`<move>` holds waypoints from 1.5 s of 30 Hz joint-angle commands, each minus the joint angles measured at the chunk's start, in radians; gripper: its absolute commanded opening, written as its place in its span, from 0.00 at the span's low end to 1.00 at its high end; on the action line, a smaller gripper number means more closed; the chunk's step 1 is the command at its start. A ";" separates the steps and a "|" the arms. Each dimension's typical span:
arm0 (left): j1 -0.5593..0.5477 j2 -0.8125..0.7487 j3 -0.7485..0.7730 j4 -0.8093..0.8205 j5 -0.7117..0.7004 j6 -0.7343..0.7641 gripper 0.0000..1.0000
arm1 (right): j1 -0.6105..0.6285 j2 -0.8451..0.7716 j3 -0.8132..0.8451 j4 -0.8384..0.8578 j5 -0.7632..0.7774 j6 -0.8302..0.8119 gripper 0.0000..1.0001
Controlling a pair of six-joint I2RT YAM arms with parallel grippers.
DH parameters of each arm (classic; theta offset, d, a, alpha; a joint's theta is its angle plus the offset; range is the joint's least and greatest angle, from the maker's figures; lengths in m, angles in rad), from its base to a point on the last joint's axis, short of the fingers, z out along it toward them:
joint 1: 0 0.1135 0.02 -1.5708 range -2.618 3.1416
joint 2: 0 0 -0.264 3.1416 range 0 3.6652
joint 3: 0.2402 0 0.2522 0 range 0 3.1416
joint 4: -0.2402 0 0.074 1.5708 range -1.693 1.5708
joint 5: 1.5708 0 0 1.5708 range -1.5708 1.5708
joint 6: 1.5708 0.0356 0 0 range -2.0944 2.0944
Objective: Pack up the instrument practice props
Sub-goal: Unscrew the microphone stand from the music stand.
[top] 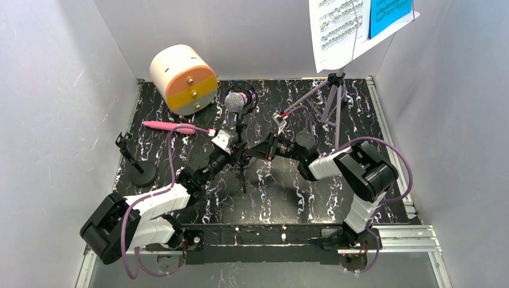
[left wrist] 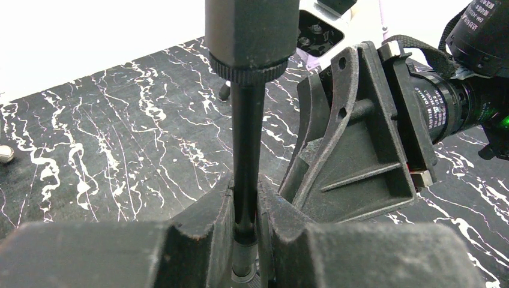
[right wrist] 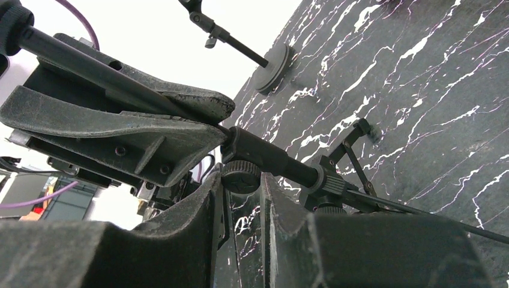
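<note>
Overhead first: 2 arms meeting mid-table at the mic tripod that carries the purple silver-headed microphone, with left gripper and right gripper on either side of its pole. Pink toy microphone lying loose on the marbled table, round-based stand upright at the left, lilac music rack standing back right with white sheet and blue sheet on it. Nothing visibly packed away; judged barely begun, every prop left to stow. Left wrist next: left gripper clamped on the tripod's thin black pole below its collar, right gripper just beside. Right wrist last: right gripper's fingers straddling the clamp knob, very near on both sides; contact impossible to tell. Likely loosening the tripod for folding.
</note>
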 commanded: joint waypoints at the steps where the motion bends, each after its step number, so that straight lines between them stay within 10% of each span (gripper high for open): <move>1: -0.010 -0.004 -0.005 -0.011 0.035 -0.012 0.00 | -0.003 0.012 0.059 0.068 -0.023 -0.024 0.22; 9: -0.009 -0.009 -0.006 -0.011 0.038 -0.015 0.00 | -0.003 -0.037 0.078 -0.013 -0.061 -0.203 0.01; 20: -0.009 0.003 -0.001 -0.011 0.048 -0.020 0.00 | 0.113 -0.222 0.135 -0.569 -0.001 -1.222 0.01; 29: -0.010 0.003 0.003 -0.012 0.058 -0.030 0.00 | 0.335 -0.226 0.108 -0.749 0.439 -1.924 0.01; 38: -0.010 0.004 0.004 -0.012 0.052 -0.034 0.00 | 0.486 -0.150 -0.006 -0.453 0.898 -2.487 0.01; 42: -0.009 0.005 0.003 -0.011 0.051 -0.036 0.00 | 0.512 -0.115 -0.018 -0.336 0.967 -2.507 0.01; 45: -0.010 -0.003 -0.001 -0.011 0.047 -0.032 0.00 | 0.513 -0.161 0.010 -0.441 0.924 -2.321 0.26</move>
